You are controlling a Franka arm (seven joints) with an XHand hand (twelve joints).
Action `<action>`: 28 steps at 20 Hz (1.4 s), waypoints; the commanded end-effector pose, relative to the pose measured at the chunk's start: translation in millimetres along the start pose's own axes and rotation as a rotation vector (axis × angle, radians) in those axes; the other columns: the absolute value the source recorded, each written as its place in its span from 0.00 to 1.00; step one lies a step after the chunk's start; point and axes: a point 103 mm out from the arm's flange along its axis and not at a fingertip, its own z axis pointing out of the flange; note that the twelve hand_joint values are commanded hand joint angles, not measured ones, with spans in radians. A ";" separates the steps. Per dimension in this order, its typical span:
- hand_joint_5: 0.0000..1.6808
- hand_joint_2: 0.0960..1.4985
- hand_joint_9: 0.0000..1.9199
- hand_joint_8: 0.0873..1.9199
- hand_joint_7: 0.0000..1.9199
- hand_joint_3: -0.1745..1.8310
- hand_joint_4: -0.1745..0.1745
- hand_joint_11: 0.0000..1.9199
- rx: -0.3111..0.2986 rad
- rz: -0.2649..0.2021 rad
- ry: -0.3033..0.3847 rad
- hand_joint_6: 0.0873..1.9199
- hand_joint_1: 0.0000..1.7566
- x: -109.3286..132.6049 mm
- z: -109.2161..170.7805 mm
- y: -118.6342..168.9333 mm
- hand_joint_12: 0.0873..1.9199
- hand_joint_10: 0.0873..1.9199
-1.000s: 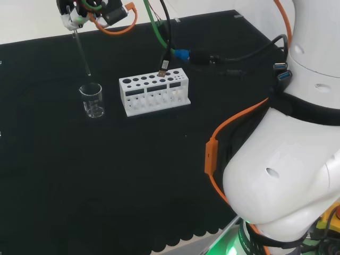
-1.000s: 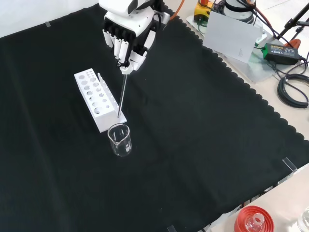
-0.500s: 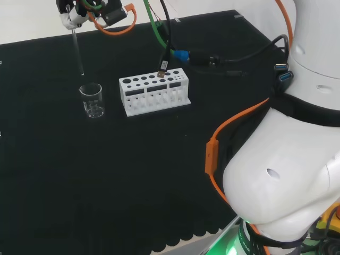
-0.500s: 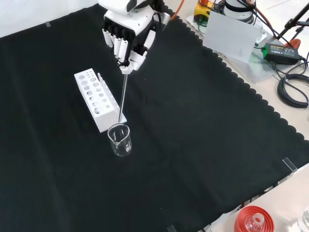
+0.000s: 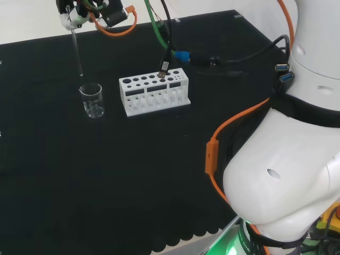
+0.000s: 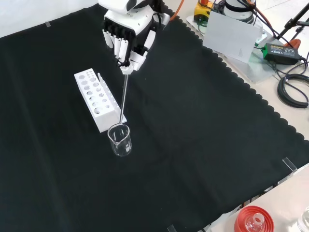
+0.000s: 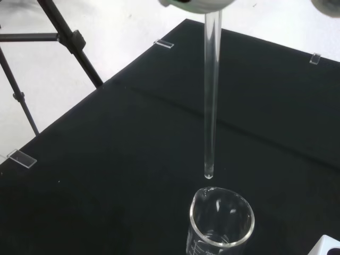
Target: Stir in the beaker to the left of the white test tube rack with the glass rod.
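Observation:
A small clear glass beaker [image 5: 93,99] [image 6: 120,140] [image 7: 221,226] stands upright on the black cloth, just left of the white test tube rack [image 5: 154,91] [image 6: 97,100] in the head view. The hand [image 5: 74,11] [image 6: 126,36] is high above, its fingers curled round the top of a clear glass rod [image 5: 77,53] [image 6: 123,94] [image 7: 211,90]. The rod hangs nearly upright. Its lower tip sits a little above the beaker's rim, outside the glass, as the wrist view shows.
A red ribbed ring stand [image 6: 253,220] with a glass piece sits at the front view's lower right, off the cloth. Cables and a grey box [image 6: 231,34] lie past the cloth's scalloped edge. The arm's white links [image 5: 287,175] bulk at the head view's right.
The hand has hardly moved; the rod's tip has shifted slightly left in the head view and still hangs a little above the beaker's rim. Beaker and rack have not moved.

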 end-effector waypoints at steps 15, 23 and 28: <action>0.74 0.70 0.93 0.27 0.67 0.00 0.00 0.85 0.044 0.005 0.006 0.26 0.75 -20.7 42.9 13.5 0.33 0.18; 0.74 0.70 0.93 0.27 0.67 0.00 0.00 0.85 0.018 0.014 0.030 0.26 0.75 -41.2 66.3 16.7 0.33 0.17; 0.74 0.70 0.93 0.27 0.67 0.00 0.00 0.85 0.025 0.007 0.048 0.26 0.75 -33.6 66.2 25.4 0.33 0.17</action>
